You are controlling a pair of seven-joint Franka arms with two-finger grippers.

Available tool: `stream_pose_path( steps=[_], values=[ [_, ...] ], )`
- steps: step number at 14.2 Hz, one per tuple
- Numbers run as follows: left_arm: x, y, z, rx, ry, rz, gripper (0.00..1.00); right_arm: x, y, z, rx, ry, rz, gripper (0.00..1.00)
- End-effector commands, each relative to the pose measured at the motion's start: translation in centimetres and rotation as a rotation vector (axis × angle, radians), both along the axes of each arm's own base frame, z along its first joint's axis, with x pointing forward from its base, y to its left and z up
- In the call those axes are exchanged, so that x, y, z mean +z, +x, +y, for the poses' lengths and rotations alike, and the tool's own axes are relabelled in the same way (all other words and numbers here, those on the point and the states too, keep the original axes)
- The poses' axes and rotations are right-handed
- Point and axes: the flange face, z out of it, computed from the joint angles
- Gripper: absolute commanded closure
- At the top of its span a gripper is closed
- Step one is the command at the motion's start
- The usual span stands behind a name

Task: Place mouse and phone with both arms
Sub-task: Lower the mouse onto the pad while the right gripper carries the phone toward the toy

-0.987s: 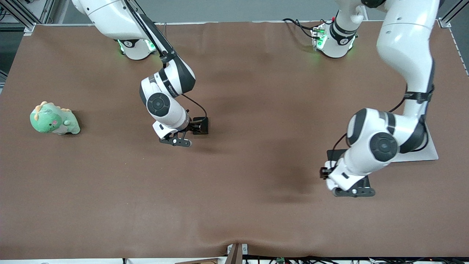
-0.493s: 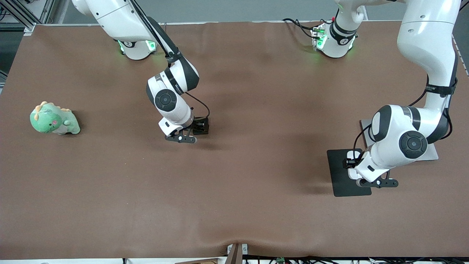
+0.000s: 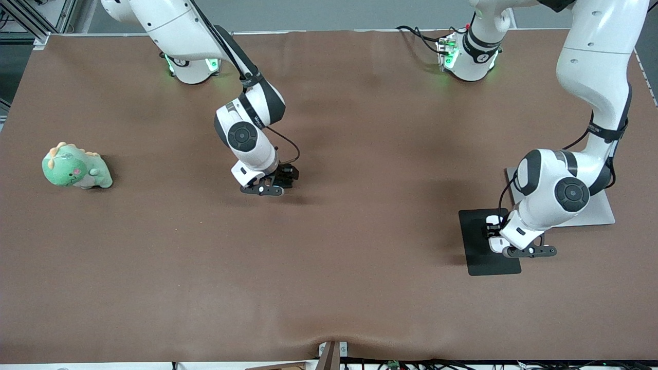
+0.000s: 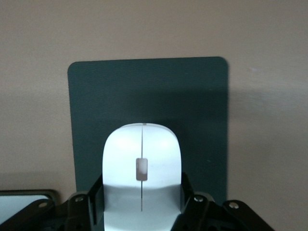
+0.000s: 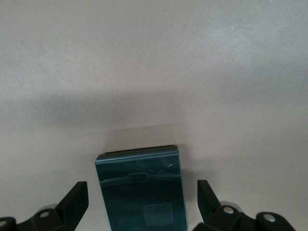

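Mouse is clenched in the left gripper over the pad. Right gripper, toward the right arm's end from the pad, straddles the phone, jaws released.

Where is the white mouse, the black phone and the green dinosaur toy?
mouse (image 4: 142, 173): left wrist view, middle of its top shell.
phone (image 5: 140, 192): right wrist view, middle of its flat face.
dinosaur toy (image 3: 74, 167): front view, its green body.

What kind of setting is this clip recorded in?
Most likely a robotics lab bench: two white arms bolted to a brown-covered table, aluminium framing at its corners, cables along the edge. The left claw holds a mouse over a black pad; a plush dinosaur sits aside.
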Motion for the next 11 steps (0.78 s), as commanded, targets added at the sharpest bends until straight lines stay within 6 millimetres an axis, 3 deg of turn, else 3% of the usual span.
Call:
stream_pose_path(
  steps=[1, 5, 6, 8, 9, 11],
  values=[
    [-0.9, 0.2, 1.6, -0.024, 0.029, -0.033, 1.00, -1.3, -0.8, 0.5, 0.011, -0.010, -0.006, 0.00],
    [-1.6, 0.4, 1.4, -0.027, 0.026, -0.037, 1.00, -1.9, -1.5, 1.2, 0.025, -0.016, 0.001, 0.00],
    [-1.8, 0.5, 1.3, -0.027, 0.024, -0.041, 1.00, -1.8, -1.4, 1.1, 0.024, -0.017, 0.002, 0.33],
    [-2.1, 1.2, 1.0, -0.029, 0.019, -0.052, 1.00, -1.6, -1.3, 1.2, 0.021, -0.017, 0.004, 0.87],
    [-2.4, 1.4, 0.6, -0.031, 0.018, -0.053, 1.00, -1.2, -1.0, 1.0, 0.021, -0.015, 0.001, 1.00],
    [-2.6, 2.0, 0.6, -0.027, 0.015, -0.060, 1.00, 0.2, 0.1, 0.3, 0.006, -0.030, 0.024, 1.00]
  ],
)
